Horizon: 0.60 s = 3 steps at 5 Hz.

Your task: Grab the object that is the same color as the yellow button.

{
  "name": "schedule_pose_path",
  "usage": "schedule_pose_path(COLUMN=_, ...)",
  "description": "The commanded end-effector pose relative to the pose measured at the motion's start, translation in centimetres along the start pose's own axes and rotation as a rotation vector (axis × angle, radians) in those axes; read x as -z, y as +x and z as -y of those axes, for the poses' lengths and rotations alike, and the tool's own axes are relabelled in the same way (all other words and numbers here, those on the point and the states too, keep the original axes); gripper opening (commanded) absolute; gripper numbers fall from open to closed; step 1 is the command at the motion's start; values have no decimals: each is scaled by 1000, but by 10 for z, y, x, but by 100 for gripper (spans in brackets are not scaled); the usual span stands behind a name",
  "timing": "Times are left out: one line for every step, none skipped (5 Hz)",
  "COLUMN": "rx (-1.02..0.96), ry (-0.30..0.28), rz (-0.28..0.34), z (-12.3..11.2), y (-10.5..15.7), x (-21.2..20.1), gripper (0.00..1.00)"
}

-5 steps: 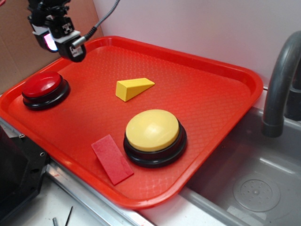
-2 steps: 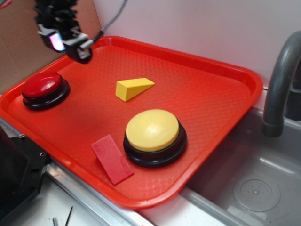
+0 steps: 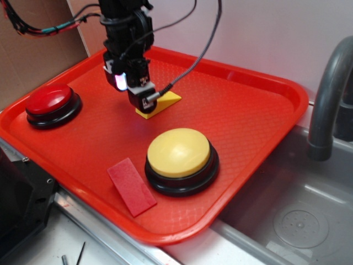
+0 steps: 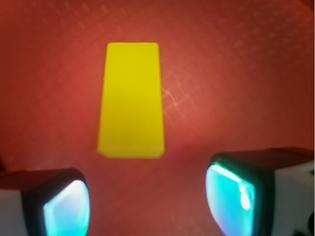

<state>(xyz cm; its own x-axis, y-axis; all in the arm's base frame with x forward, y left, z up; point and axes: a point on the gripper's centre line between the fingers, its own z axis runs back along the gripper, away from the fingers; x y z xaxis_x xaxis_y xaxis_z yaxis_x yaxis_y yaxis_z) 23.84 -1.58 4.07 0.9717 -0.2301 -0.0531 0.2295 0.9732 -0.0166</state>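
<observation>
Four things lie on the red tray (image 3: pixel 265 83): the yellow wedge block (image 3: pixel 164 102) near its middle toward the far edge, the yellow button (image 3: pixel 179 153) nearer the front edge, a red button (image 3: pixel 49 100) by the left edge, and a flat red piece (image 3: pixel 131 186) at the front edge just beside the yellow button. The gripper (image 3: pixel 144 100) hangs over the wedge's thick end. From the wrist, its fingers (image 4: pixel 66 206) are spread wide and empty, the block (image 4: pixel 131 100) lying apart ahead of them.
</observation>
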Motion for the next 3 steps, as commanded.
schedule_pose_path(rx=79, ry=-33, rz=90, z=2, y=15, x=12, gripper=100)
schedule_pose_path(rx=92, ry=-35, rz=88, z=5, y=10, x=13, gripper=100)
schedule_pose_path(rx=104, ry=-30, rz=70, z=7, y=-13, x=17, gripper=100)
